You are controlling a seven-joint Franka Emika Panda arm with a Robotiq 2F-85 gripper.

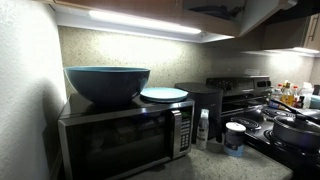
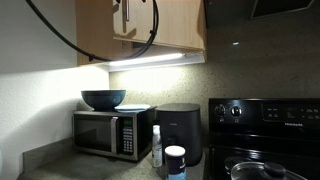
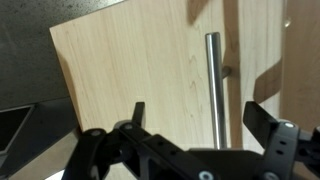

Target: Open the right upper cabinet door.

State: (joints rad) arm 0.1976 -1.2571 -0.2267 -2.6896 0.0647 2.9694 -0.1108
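Observation:
In the wrist view a light tan wood cabinet door (image 3: 140, 70) fills the frame. Its slim metal bar handle (image 3: 213, 85) runs near one vertical edge. My gripper (image 3: 197, 115) is open, and the handle sits between the two dark fingers, closer to one of them, with no contact visible. In an exterior view the upper cabinet (image 2: 175, 25) hangs above the counter, and my gripper (image 2: 123, 12) is up against its front, with black cables looping down. I cannot tell from these views whether the door is ajar.
A microwave (image 2: 110, 132) stands on the counter with a blue bowl (image 1: 105, 82) and a plate (image 1: 163, 94) on top. A dark appliance (image 2: 180, 130), bottles (image 2: 156, 145) and a stove (image 2: 265, 125) with a pot (image 1: 295, 128) stand beside it. A light strip (image 2: 150, 60) glows under the cabinet.

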